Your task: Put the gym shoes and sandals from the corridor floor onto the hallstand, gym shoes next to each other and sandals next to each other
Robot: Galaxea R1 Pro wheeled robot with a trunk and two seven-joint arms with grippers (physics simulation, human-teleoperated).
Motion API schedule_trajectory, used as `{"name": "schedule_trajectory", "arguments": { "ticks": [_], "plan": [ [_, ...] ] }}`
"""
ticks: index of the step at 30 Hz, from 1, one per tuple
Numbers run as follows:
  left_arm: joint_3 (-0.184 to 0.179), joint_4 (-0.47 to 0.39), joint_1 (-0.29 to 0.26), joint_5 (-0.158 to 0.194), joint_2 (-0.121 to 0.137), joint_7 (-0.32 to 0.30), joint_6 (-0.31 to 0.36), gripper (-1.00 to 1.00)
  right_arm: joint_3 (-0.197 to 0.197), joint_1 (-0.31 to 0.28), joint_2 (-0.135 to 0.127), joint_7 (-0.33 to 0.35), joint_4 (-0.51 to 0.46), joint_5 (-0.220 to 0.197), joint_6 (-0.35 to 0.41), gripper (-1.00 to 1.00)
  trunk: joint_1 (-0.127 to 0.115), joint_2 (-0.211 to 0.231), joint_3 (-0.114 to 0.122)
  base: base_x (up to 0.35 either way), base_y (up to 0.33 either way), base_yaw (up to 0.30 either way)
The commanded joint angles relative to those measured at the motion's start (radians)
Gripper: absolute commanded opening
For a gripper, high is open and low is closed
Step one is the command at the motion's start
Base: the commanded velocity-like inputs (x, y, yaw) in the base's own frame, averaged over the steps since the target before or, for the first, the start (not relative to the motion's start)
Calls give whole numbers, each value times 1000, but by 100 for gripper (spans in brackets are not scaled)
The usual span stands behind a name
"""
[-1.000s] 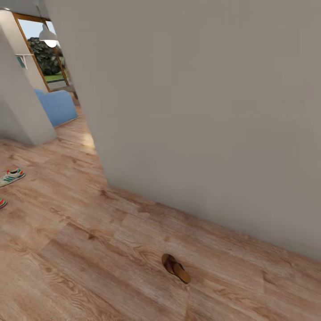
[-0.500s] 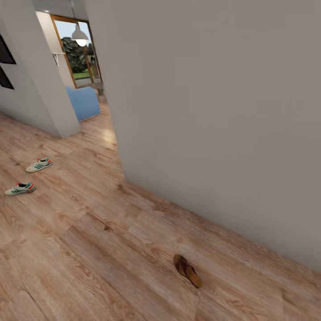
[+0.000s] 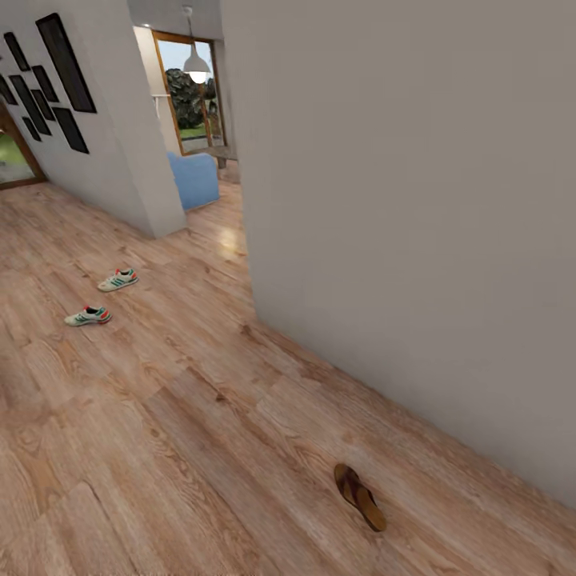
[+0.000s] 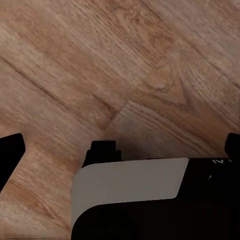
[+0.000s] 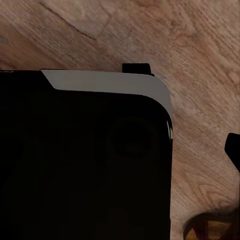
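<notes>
Head view: the floor [image 3: 160,448] runs wood-planked along a grey wall [image 3: 416,208], with an opening beyond where a blue sofa [image 3: 194,178], a hanging lamp [image 3: 197,66] and a window [image 3: 186,92] show; dark frames [image 3: 56,76] hang on the far left wall. One sandal [image 3: 360,496] lies flat on the floor near the wall's foot, sole down, lengthwise roughly along the wall. Two gym shoes [image 3: 104,298] sit well apart from it, further down the corridor, near each other but not touching, both upright on their soles. A second sandal and the rack cannot be located here. Judgement: nothing is lifted yet; the robot appears to be travelling or surveying, and the sandal is the closest candidate for a first pick. Left wrist view: the camera looks straight down on bare planks, with the left gripper [image 4: 120,150] seen as dark finger ends at the two side edges and a black and grey housing between; the fingers stand wide apart with nothing between them, so it reads as released, a sensible carry posture for transit. Right wrist view: the right gripper [image 5: 235,155] is mostly masked by a large dark body with a grey rim; one dark finger end shows at the edge, over planks, and a dark rounded shape in the corner cannot be identified. Whether this tool is released or clenched I cannot tell. Risk noted: the sandal is low and flat, leaving little to grasp
</notes>
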Motion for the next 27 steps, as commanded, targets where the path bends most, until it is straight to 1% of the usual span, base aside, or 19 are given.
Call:
{"name": "schedule_trajectory", "arguments": {
  "ticks": [1,27],
  "plan": [
    [0,0,0,0,0,0,0,100,0,0,0,0,0,0,0,100,0,0,0,0,0,296],
    [-1,0,0,0,0,0,0,100,0,0,0,0,0,0,0,100,0,0,0,0,0,293]
  ]
}}
